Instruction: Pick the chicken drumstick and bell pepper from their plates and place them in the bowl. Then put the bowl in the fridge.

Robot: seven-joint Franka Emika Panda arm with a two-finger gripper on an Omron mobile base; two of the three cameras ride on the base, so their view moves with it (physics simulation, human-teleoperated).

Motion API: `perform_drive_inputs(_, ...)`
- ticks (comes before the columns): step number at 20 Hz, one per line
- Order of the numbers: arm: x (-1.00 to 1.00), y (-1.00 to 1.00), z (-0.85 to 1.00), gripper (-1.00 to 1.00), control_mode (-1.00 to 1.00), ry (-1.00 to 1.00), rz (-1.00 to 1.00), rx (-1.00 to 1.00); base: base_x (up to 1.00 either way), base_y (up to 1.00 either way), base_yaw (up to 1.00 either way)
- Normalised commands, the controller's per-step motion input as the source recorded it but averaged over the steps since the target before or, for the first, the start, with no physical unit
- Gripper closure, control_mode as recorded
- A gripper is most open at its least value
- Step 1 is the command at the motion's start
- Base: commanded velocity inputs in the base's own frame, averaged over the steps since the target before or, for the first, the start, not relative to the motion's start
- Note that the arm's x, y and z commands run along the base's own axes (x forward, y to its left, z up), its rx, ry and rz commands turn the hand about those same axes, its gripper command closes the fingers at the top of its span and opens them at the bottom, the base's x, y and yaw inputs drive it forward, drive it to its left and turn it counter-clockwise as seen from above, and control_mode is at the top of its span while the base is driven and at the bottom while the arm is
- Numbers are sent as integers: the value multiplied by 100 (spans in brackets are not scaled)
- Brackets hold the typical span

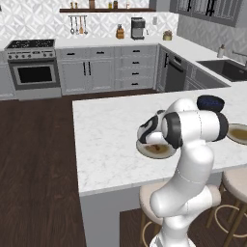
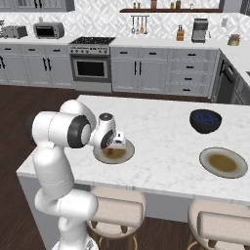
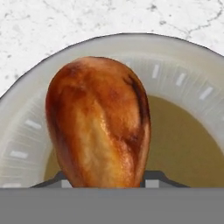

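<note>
chicken drumstick (image 3: pixel 98 124) between fingertips (image 3: pixel 154 178), over plate (image 3: pixel 183 87)

Chicken drumstick (image 3: pixel 98 124) lies on near plate (image 3: pixel 183 70); second plate (image 2: pixel 223 162) right.

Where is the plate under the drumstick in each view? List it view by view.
Left base view: the plate shows at centre right, partly behind the arm's wrist.
Right base view: it lies left of centre, below the wrist.
Hand view: its rim arcs around the drumstick.
Shared landmark: the dark blue bowl.
</note>
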Motion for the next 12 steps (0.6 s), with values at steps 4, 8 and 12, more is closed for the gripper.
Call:
perform_drive_inputs(4,0,0,-1,100,-100,-21,0,0,0,0,0)
perform_drive_inputs(8,0,0,35,100,-100,-19,-2,0,0,0,0)
perform_drive_inputs(12,-29,1,94,100,-100,-14,-2,0,0,0,0)
